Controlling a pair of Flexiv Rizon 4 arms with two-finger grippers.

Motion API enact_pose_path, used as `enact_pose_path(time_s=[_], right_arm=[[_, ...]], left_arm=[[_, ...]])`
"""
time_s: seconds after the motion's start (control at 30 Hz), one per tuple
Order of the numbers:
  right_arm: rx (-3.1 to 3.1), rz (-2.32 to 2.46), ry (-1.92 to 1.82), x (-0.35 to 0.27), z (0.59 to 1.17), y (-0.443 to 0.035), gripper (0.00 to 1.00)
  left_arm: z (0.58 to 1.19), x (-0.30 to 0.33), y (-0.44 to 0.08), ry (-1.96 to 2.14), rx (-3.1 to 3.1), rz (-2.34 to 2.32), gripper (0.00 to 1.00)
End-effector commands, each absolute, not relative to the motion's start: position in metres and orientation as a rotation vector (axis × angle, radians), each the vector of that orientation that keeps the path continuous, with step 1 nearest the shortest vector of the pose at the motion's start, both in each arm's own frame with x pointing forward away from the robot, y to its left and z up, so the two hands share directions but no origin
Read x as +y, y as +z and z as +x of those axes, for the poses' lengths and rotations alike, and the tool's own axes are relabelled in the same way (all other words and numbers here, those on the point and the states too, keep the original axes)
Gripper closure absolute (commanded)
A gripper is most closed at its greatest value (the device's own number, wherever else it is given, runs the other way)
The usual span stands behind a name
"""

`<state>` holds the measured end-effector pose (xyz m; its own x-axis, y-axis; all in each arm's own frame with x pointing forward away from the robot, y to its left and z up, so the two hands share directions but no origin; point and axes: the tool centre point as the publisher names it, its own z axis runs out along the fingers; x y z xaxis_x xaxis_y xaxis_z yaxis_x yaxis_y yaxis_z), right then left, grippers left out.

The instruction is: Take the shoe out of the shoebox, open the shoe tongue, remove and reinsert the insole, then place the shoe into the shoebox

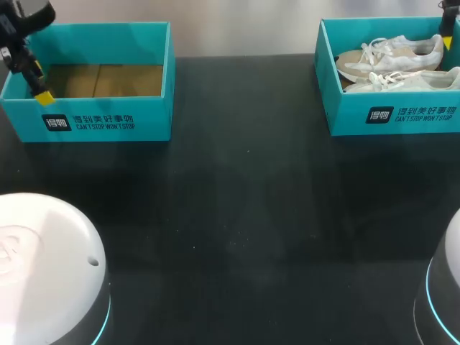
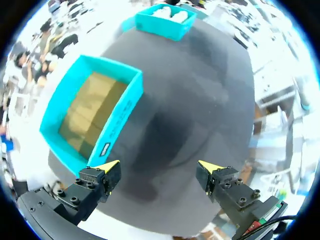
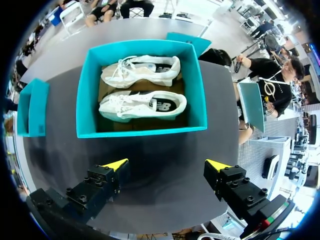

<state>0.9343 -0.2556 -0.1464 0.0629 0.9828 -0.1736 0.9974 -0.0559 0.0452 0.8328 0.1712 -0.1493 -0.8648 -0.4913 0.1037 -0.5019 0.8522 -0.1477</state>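
Two white sneakers [image 1: 392,61] sit in teal shoebox [image 1: 359,122], upper right. Our right gripper [image 3: 167,163] hangs above, jaws spread, empty. Left gripper [image 2: 159,165] spread too, by empty shoebox [image 1: 108,126], upper left. We fear pinching only loose laces [image 3: 117,101], catching both shoes, or dragging the shoebox.

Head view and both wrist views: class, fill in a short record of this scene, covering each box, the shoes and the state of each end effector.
Empty shoebox: teal, on the table's left, bare cardboard floor
Full shoebox: teal, on the table's right, no lid on it
Shoes: two, pale, laced, side by side in the full shoebox
Table: black
Left end effector: open, holding nothing, beside the empty shoebox
Right end effector: open, holding nothing, full shoebox ahead of it
Task stage: no shoe taken out yet
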Motion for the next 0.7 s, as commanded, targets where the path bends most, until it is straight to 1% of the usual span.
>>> enact_pose_path(time_s=[0.03, 0.43, 0.53, 0.7], right_arm=[[2.034, 2.132, -0.047, -0.257, 0.924, -0.149, 0.00], [2.034, 2.132, -0.047, -0.257, 0.924, -0.149, 0.00], [2.034, 2.132, -0.047, -0.257, 0.924, -0.149, 0.00], [2.034, 2.132, -0.047, -0.257, 0.924, -0.149, 0.00]], left_arm=[[0.843, 0.170, -0.154, 0.061, -2.534, 1.703, 0.00], [0.843, 0.170, -0.154, 0.061, -2.534, 1.703, 0.00], [0.856, 0.162, -0.149, -0.085, -2.236, 2.067, 0.00], [0.867, 0.172, -0.154, -0.136, -1.872, 2.326, 0.00]])
